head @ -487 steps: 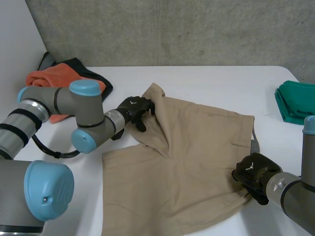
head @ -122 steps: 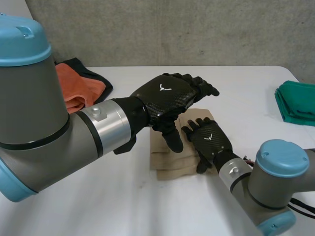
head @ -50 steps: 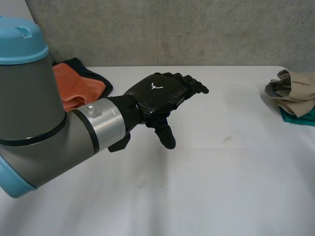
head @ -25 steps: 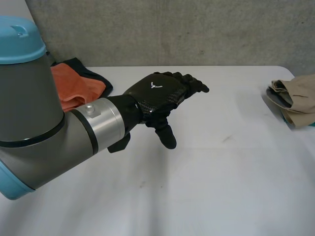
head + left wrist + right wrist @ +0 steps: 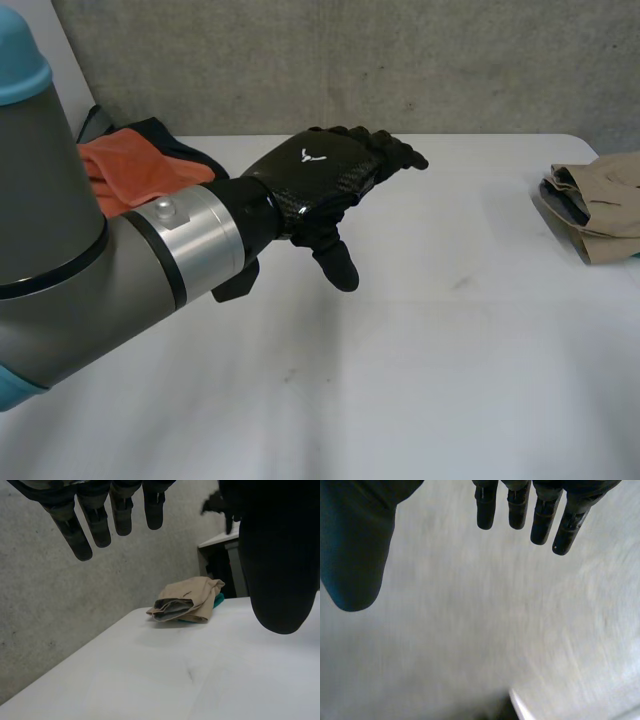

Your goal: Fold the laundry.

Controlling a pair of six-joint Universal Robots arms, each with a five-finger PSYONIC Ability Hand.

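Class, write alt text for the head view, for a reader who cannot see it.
The robot's left hand hovers open and empty above a white table. Folded beige shorts lie at the table's right end, an orange cloth at its far left corner.

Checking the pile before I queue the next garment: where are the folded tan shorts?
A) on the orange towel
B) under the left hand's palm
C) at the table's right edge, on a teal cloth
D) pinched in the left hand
C: the folded tan shorts lie at the right edge of the white table, on the teal cloth, well apart from the open left hand, which holds nothing.
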